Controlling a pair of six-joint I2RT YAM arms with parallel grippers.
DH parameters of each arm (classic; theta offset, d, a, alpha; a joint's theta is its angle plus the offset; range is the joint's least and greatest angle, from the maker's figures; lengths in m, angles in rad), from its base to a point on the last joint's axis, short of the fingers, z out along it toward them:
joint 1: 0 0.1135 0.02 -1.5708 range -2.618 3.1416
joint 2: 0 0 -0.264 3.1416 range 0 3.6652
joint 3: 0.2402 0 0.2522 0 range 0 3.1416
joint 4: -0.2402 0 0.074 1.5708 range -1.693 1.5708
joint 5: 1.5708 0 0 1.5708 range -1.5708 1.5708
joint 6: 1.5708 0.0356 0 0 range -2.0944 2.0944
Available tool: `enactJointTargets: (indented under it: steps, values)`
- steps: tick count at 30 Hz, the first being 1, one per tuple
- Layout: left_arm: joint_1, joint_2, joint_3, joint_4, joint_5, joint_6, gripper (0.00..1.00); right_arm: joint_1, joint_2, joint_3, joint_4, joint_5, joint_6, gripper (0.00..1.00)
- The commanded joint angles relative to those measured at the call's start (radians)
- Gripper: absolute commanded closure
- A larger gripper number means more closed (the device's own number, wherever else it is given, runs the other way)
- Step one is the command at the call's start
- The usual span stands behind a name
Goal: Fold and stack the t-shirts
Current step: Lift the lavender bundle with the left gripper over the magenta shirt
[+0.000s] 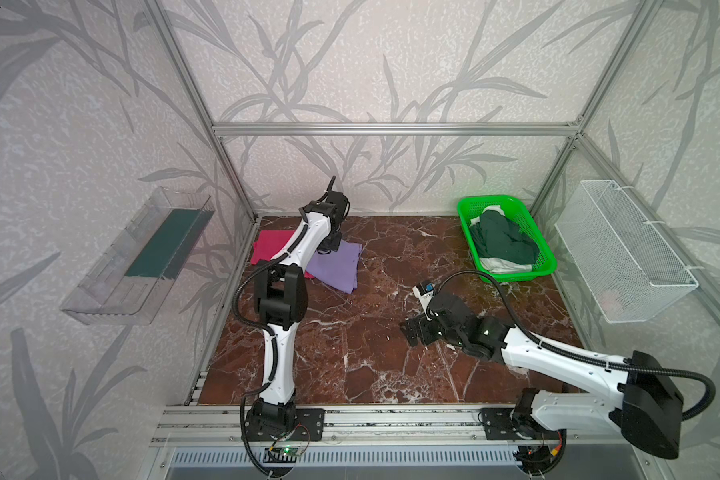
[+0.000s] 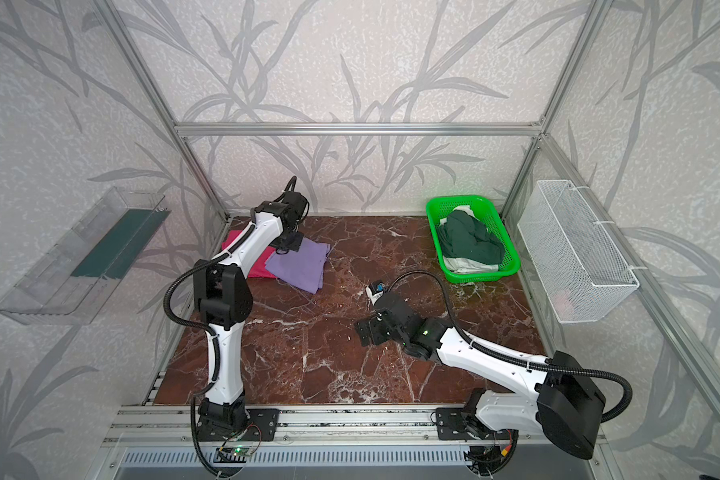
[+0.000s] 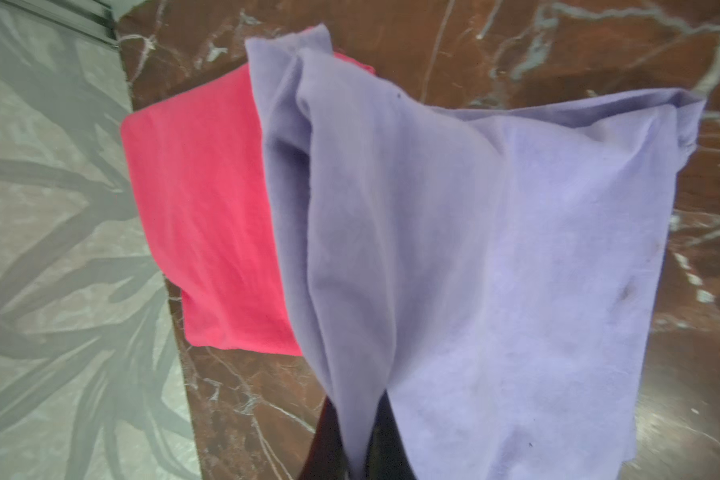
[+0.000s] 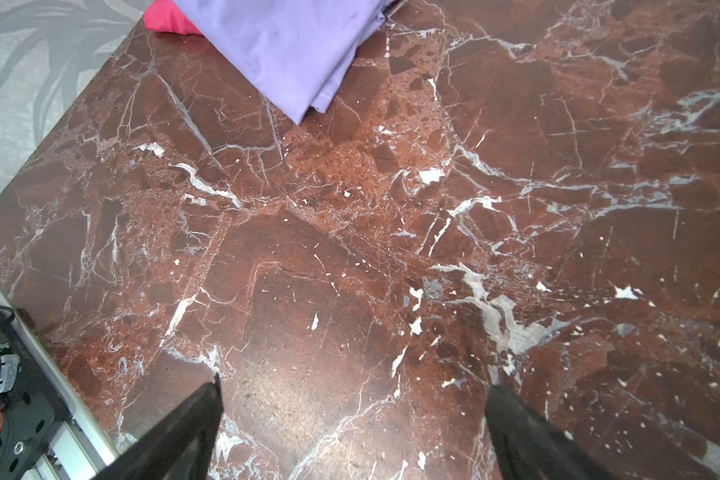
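In both top views: folded purple shirt [image 1: 336, 269] near the far left corner of the tabletop [image 1: 371, 361], overlapping a red-pink shirt [image 1: 269, 245] lying closer to the left edge. Left pincer [image 1: 329, 246] above the tabletop, holding up the purple shirt's far edge. Right pincer [image 1: 410, 332] over bare tabletop near the middle, well apart from both shirts. Green basket [image 1: 516, 276] in the far right corner, holding a dark green garment [image 1: 504, 243] atop a white garment [image 1: 501, 266].

From the left wrist: pincer clamped tight on a bunched fold of purple cloth, drawn up into a ridge; red-pink shirt flat beneath and beside.

From the right wrist: pincer spread wide, gripping nothing, above bare marble; purple corner and sliver of red-pink beyond.
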Motion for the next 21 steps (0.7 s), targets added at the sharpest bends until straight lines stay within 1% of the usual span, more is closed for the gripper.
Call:
enactJointTargets:
  steps: [1, 6, 10, 15, 21]
  values:
    - [0.028, 0.020, 0.074, -0.024, -0.114, 0.057, 1.00, 0.000, -0.014, -0.004, 0.005, 0.026, 0.003, 0.01]
    - [0.064, 0.018, 0.079, 0.048, -0.137, 0.089, 1.00, -0.001, -0.013, -0.001, 0.002, 0.031, 0.003, 0.01]
    - [0.095, 0.013, 0.087, 0.063, -0.135, 0.095, 1.00, -0.001, 0.000, 0.006, 0.000, 0.031, 0.003, 0.01]
    - [0.132, -0.016, 0.085, 0.080, -0.075, 0.117, 1.00, -0.001, 0.027, 0.014, 0.003, 0.018, 0.003, 0.01]
    - [0.170, -0.048, 0.087, 0.089, -0.043, 0.127, 1.00, -0.002, 0.048, 0.020, 0.016, -0.003, 0.003, 0.01]
